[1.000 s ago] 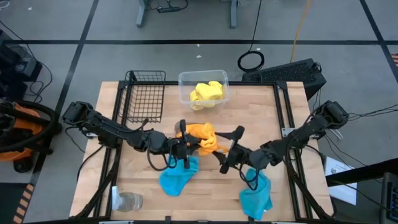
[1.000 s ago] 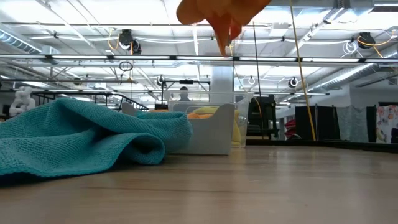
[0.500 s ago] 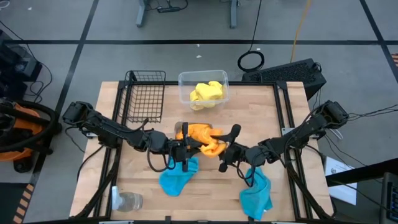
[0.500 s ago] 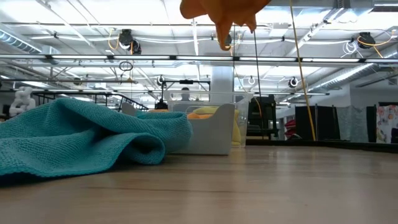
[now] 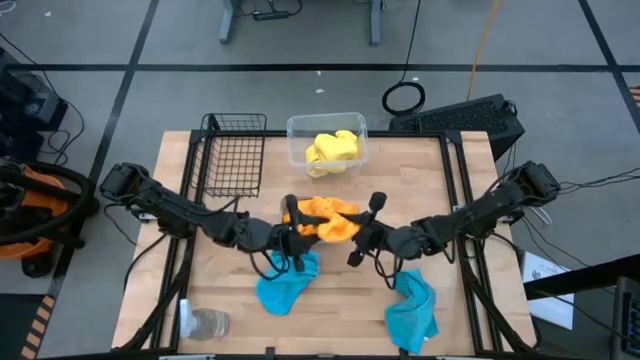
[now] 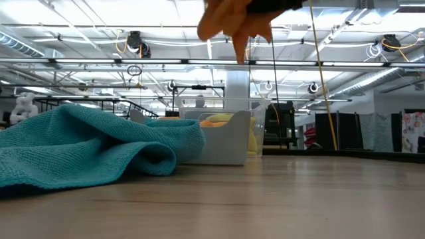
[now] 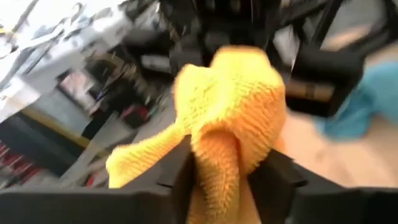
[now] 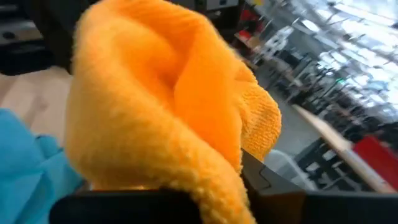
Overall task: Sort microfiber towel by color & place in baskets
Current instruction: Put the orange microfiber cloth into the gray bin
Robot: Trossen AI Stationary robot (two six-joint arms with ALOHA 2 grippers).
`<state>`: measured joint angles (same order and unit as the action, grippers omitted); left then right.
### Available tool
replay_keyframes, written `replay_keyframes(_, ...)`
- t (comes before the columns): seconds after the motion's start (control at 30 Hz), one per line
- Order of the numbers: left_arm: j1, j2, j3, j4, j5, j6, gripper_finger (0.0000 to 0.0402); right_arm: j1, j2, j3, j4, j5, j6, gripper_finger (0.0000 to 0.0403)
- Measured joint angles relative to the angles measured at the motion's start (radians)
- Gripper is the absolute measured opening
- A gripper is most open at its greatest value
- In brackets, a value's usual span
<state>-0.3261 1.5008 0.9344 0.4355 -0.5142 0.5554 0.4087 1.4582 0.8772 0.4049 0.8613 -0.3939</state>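
Note:
An orange towel (image 5: 322, 220) hangs bunched above the table's middle, between my two grippers. My left gripper (image 5: 298, 230) is at its left end and my right gripper (image 5: 362, 232) at its right end, the right one shut on it, the left one opening. In the low view the towel (image 6: 232, 26) hangs well clear of the tabletop. A yellow towel (image 5: 332, 150) lies in the clear tub (image 5: 296, 128) at the far edge. The black wire basket (image 5: 232, 155) stands to the tub's left. Two teal towels (image 5: 285, 285) (image 5: 412, 312) lie flat on the near half of the table. My left gripper has a thick fold of the orange towel (image 7: 219, 155) between its two fingers (image 7: 177, 171), filling the gap. The fingers come level from the table's left. The towel is off the table. My right gripper holds the towel's right end (image 5: 345, 228), coming level from the table's right. In its wrist view the cloth (image 8: 155, 106) covers the fingers, so the place of contact is hidden.
A clear plastic bottle lies at the near left corner. The left teal towel lies just below my left gripper, the right one beneath my right arm. Bare wood shows between the two teal towels and to the tub's right.
My right gripper has moved toward the table's left, up to the orange towel, and has shut on its right end. The towel has stayed lifted clear, held at its left end by my left gripper, which is now opening.

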Motion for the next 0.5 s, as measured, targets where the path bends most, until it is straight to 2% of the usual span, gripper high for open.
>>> replay_keyframes(0.27,-0.043,-0.001,0.0,-0.304,-0.143,-0.068,0.0273,-0.111,0.012,0.0,-0.118,-0.206,0.196,0.0006)
replay_keyframes(0.37,-0.053,-0.011,-0.001,-0.38,-0.177,-0.101,0.03,-0.152,0.041,0.0,-0.123,-0.274,0.249,0.0006)
replay_keyframes(0.5,-0.069,-0.07,-0.001,-0.504,-0.226,-0.19,0.0312,-0.207,0.089,0.0,-0.123,-0.376,0.314,0.0007)
